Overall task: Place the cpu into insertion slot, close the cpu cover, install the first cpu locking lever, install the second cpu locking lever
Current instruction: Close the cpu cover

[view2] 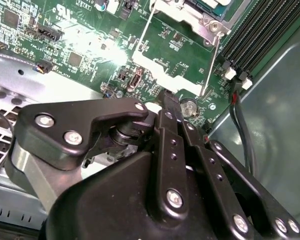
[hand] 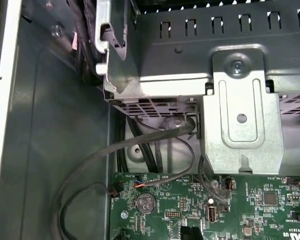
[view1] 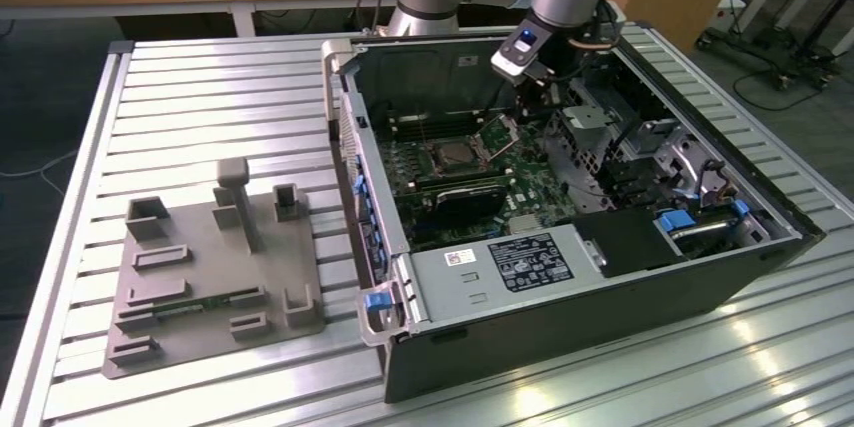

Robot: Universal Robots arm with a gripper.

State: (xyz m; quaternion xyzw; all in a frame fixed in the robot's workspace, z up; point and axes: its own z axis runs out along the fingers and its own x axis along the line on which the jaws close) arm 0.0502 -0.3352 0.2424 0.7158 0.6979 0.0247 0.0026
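Here the gripper (view2: 171,100), jaws seemingly pressed together, hangs just beside the raised cpu cover (view1: 501,132), a thin, stiff, probably light frame best pushed at its free edge, near the seated cpu (view1: 451,155).

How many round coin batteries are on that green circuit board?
1. The coin battery sits near the green board's corner, beside the grey case wall, in both wrist views. Others may be hidden.
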